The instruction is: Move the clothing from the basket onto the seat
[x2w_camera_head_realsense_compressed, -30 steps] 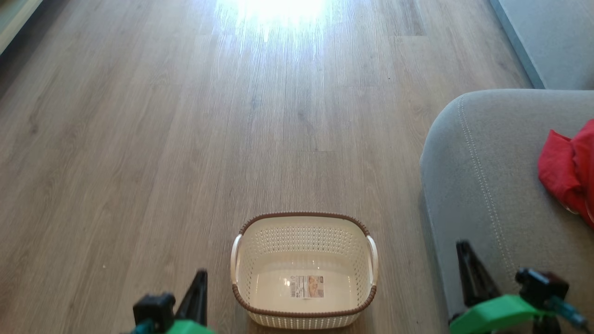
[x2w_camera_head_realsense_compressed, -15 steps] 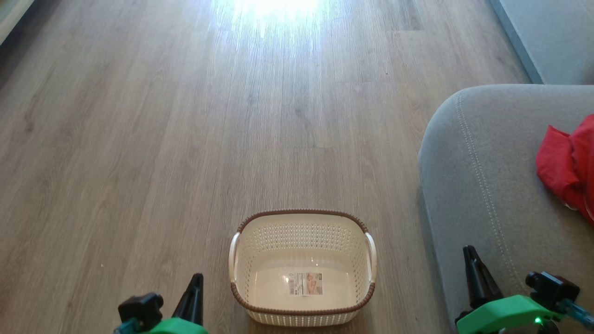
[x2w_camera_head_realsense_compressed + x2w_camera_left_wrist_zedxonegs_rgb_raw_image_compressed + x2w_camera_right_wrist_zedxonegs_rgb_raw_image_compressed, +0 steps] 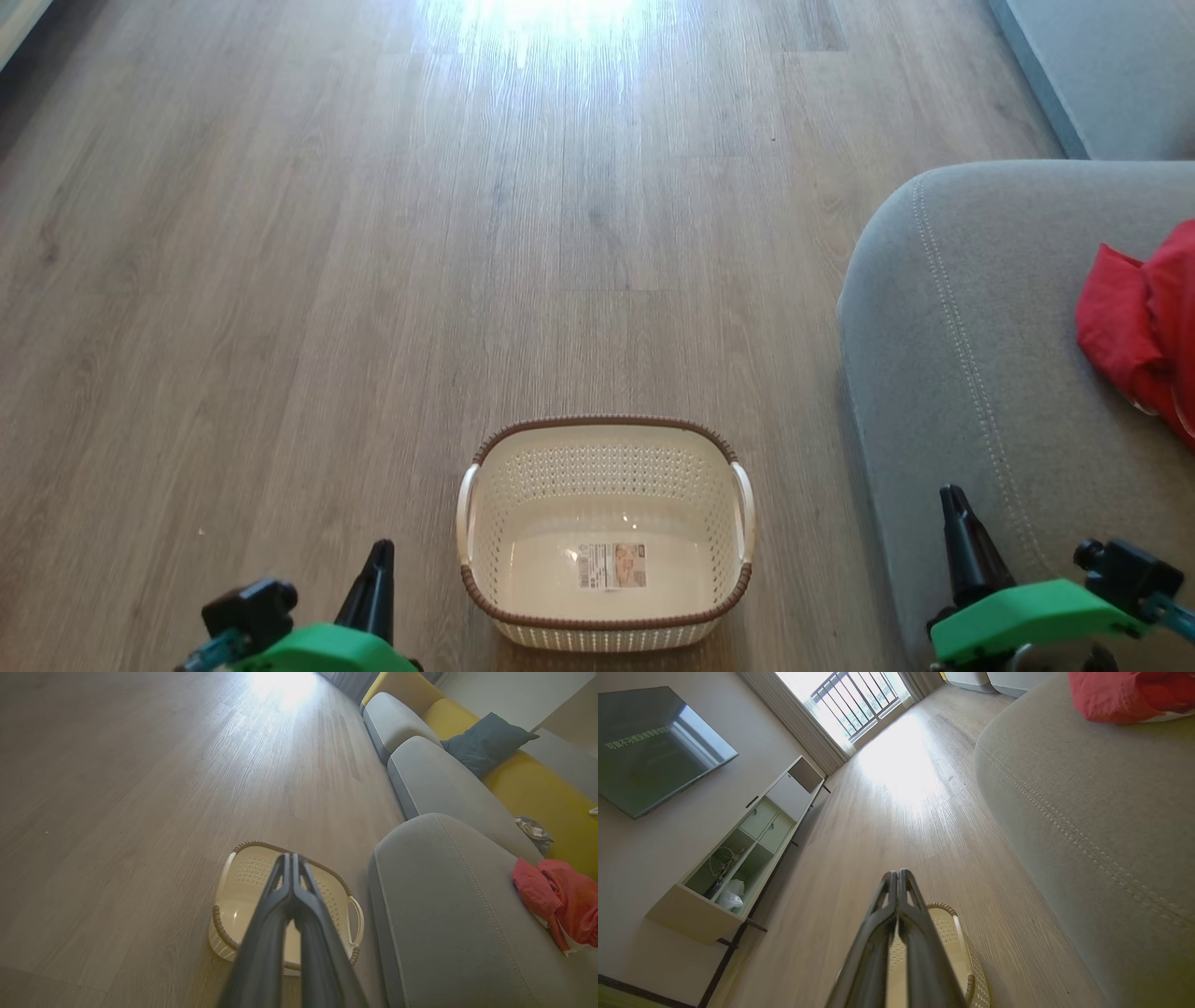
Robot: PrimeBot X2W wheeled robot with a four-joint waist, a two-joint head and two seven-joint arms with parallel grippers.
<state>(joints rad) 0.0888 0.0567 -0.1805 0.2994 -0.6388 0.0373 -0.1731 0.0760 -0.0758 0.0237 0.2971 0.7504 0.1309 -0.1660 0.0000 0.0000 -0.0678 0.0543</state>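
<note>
Head view: basket (image 3: pixel 604 532) empty at lower centre, clothing (image 3: pixel 1139 322) lies on seat (image 3: pixel 980 355) at right edge, nearer right gripper (image 3: pixel 951 495) than left gripper (image 3: pixel 381 547); all fingers (image 3: pixel 273 914) pinched together, empty.

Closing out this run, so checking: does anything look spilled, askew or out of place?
Nothing stands out. The basket stands upright and empty on the floor; the clothing lies bunched on the seat; left gripper and right gripper are shut, empty.
</note>
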